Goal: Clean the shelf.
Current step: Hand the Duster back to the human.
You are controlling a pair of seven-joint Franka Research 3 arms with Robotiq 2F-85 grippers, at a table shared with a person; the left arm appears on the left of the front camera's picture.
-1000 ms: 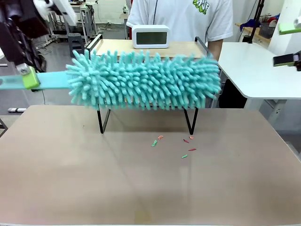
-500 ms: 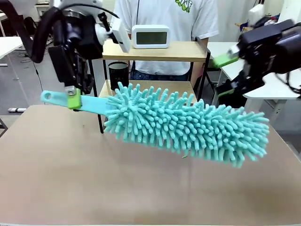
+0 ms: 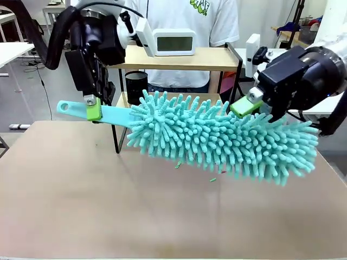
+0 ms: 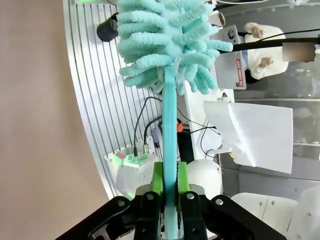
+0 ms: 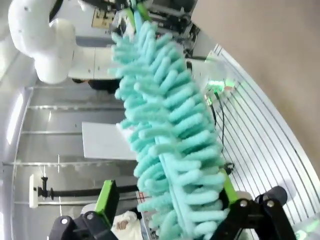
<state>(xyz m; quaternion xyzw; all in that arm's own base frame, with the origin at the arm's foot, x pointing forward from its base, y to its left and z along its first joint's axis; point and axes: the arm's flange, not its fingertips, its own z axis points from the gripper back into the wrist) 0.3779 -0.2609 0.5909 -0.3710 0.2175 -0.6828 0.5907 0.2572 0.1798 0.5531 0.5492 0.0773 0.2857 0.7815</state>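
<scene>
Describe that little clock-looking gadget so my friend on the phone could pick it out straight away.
Start at the shelf, the small two-tier wooden rack in a black frame at the table's far edge, in front of the person in the white T-shirt. On its top board stands the clock: a white, rounded box with a greyish screen, unlike the black cup on the lower board.

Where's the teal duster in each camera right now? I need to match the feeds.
Front view: the duster slants across the middle, before the shelf.
Left wrist view: its handle rises from the left gripper to the fluffy head at top.
Right wrist view: the head runs between the right gripper fingers.
Shared landmark: the beige tabletop.
</scene>
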